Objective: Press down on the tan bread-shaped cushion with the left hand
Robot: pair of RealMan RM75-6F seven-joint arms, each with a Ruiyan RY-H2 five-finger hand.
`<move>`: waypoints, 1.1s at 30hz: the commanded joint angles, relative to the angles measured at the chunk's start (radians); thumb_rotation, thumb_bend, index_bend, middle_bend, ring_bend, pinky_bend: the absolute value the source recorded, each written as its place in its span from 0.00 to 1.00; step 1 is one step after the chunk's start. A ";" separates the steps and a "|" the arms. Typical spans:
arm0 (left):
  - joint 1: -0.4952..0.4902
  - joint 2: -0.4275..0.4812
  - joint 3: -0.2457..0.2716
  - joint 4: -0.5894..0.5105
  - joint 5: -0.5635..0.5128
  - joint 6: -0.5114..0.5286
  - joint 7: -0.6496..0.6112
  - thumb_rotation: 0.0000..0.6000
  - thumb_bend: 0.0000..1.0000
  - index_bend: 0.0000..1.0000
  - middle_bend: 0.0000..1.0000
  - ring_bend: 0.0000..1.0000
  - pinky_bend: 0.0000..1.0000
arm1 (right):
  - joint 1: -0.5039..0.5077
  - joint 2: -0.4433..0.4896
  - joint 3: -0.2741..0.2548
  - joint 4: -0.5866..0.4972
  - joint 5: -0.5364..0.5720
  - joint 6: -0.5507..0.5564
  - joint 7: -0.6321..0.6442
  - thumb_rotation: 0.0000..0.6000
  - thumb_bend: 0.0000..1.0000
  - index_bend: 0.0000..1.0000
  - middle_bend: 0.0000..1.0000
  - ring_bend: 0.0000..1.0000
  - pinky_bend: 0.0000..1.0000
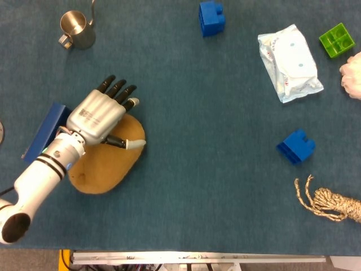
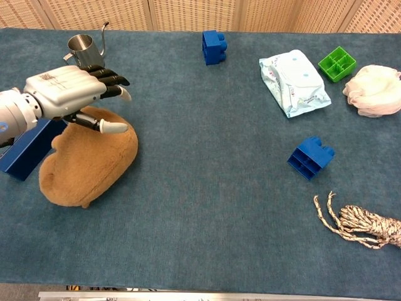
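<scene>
Hovering upper left: left hand (image 2: 69,94), fingers spread, empty, above tan bread-shaped cushion (image 2: 88,164); risk: pressing off-centre, cushion slides.
</scene>
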 commanded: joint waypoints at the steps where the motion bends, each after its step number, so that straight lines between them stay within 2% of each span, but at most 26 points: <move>1: 0.047 0.035 -0.011 -0.023 0.039 0.062 -0.071 0.00 0.01 0.18 0.09 0.04 0.00 | 0.003 0.003 -0.001 0.003 0.004 -0.011 0.000 1.00 0.00 0.26 0.33 0.16 0.20; 7: 0.134 0.102 -0.026 -0.033 0.063 0.162 -0.197 0.02 0.01 0.18 0.08 0.04 0.00 | 0.014 0.003 -0.001 0.015 0.007 -0.034 0.013 1.00 0.00 0.26 0.33 0.16 0.20; 10: 0.187 0.134 -0.025 -0.039 0.077 0.220 -0.250 0.13 0.01 0.18 0.08 0.05 0.00 | 0.022 -0.003 -0.003 0.025 0.000 -0.047 0.024 1.00 0.00 0.26 0.33 0.16 0.20; 13: 0.259 0.151 -0.026 -0.026 0.115 0.311 -0.329 0.30 0.02 0.18 0.08 0.05 0.00 | 0.029 -0.013 -0.008 0.041 -0.010 -0.061 0.047 1.00 0.00 0.26 0.33 0.16 0.20; 16: 0.329 0.147 -0.029 0.003 0.144 0.402 -0.404 0.64 0.02 0.18 0.08 0.05 0.00 | 0.032 -0.023 -0.015 0.057 -0.024 -0.066 0.065 1.00 0.00 0.26 0.33 0.16 0.20; 17: 0.349 0.145 -0.028 0.016 0.157 0.427 -0.425 0.80 0.02 0.18 0.08 0.06 0.00 | 0.033 -0.026 -0.016 0.062 -0.028 -0.066 0.071 1.00 0.00 0.26 0.33 0.16 0.20; 18: 0.368 0.143 -0.027 0.029 0.169 0.449 -0.445 0.90 0.02 0.18 0.08 0.06 0.00 | 0.033 -0.029 -0.018 0.068 -0.033 -0.065 0.076 1.00 0.00 0.26 0.33 0.16 0.21; 20: 0.408 0.142 -0.021 0.056 0.192 0.492 -0.484 0.98 0.02 0.18 0.08 0.06 0.00 | 0.033 -0.038 -0.022 0.080 -0.046 -0.060 0.087 1.00 0.01 0.26 0.33 0.16 0.22; 22: 0.445 0.146 -0.017 0.076 0.209 0.528 -0.519 0.98 0.02 0.18 0.08 0.06 0.00 | 0.033 -0.043 -0.028 0.088 -0.060 -0.058 0.093 1.00 0.01 0.26 0.33 0.16 0.22; 27: 0.518 0.153 -0.002 0.108 0.241 0.588 -0.572 0.87 0.02 0.18 0.09 0.06 0.00 | 0.035 -0.045 -0.036 0.091 -0.079 -0.056 0.094 1.00 0.01 0.26 0.33 0.16 0.22; 33: 0.589 0.155 0.014 0.123 0.252 0.620 -0.588 0.85 0.02 0.18 0.09 0.06 0.00 | 0.032 -0.046 -0.048 0.084 -0.094 -0.054 0.091 1.00 0.01 0.26 0.34 0.16 0.22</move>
